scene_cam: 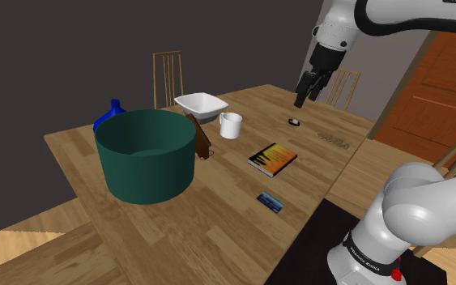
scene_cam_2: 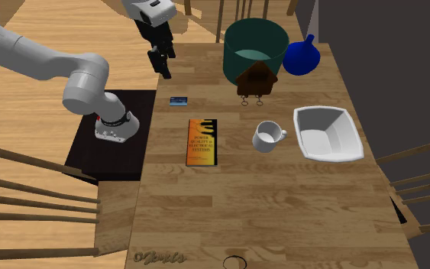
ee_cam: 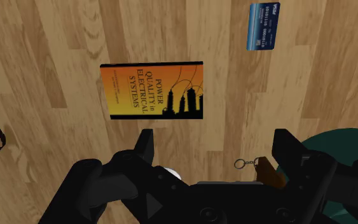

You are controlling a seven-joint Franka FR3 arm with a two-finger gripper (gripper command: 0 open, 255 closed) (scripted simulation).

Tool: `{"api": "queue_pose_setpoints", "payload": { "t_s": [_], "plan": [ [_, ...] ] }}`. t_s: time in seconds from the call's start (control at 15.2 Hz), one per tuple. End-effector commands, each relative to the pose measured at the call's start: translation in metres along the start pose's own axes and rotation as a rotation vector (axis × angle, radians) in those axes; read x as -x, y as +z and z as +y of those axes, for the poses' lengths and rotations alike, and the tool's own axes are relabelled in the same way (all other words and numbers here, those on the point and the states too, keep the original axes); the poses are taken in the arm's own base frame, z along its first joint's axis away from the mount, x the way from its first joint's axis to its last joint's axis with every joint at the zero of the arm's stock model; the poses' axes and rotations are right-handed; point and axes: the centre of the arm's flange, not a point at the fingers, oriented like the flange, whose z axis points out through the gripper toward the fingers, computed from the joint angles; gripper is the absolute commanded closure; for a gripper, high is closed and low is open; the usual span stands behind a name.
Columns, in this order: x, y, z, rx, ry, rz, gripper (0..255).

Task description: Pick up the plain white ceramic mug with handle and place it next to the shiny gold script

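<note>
- The long, pale plank-wood table (scene_cam: 218, 210) carries everything, with slatted wooden chairs around it.
- The white arm (scene_cam: 428, 202) reaches up from its stand. Its black gripper (scene_cam: 300, 103) hangs high over the table and touches nothing. In the wrist view the two fingers (ee_cam: 147, 143) stand wide apart with nothing held between them, so the hand is empty.
- A big dark-green round tub (scene_cam: 147, 154) stands at the end of the table, at the shoulder view's left.
- A white square bowl (scene_cam: 201, 104) sits past the tub on the far side.
- An orange-and-black paperback book (scene_cam: 272, 159) lies flat mid-table.
- The plain white mug with a handle (scene_cam: 231, 125) stands upright between the bowl and the book, just beside the bowl. Its handle points towards the bowl, and it is well apart from the gripper.
  - I'd judge it light, rigid and smooth enough to slip, and breakable if knocked over or dropped.
  - The safest hold looks like pinching the rim wall opposite the handle, one finger inside and one outside, coming straight down.
  - The bowl side leaves little room.
- The shiny gold script (scene_cam: 332, 139) lies flat at the table's other end, well apart from the mug.
- A small blue card (scene_cam: 270, 201) lies near the table's edge by the stand.
- A small black wristwatch (scene_cam: 294, 121) lies between the mug and the script, so the carry should clear it.
</note>
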Motion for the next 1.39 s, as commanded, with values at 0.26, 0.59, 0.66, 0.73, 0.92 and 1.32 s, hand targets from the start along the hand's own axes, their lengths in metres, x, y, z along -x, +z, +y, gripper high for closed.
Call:
{"api": "queue_pose_setpoints", "payload": {
  "t_s": [0.26,0.59,0.66,0.73,0.92,1.32],
  "plan": [
    [-0.042,0.033,0.008,-0.008,-0.007,-0.006,0],
    [-0.094,0.074,0.017,-0.018,-0.015,-0.013,0],
    [-0.104,0.082,0.019,-0.019,-0.017,-0.014,0],
    [-0.115,0.090,0.021,-0.021,-0.019,-0.015,0],
    [-0.146,0.115,0.026,-0.027,-0.024,-0.020,0],
    [-0.208,0.166,0.035,-0.039,-0.034,-0.028,0]
  ]
}}
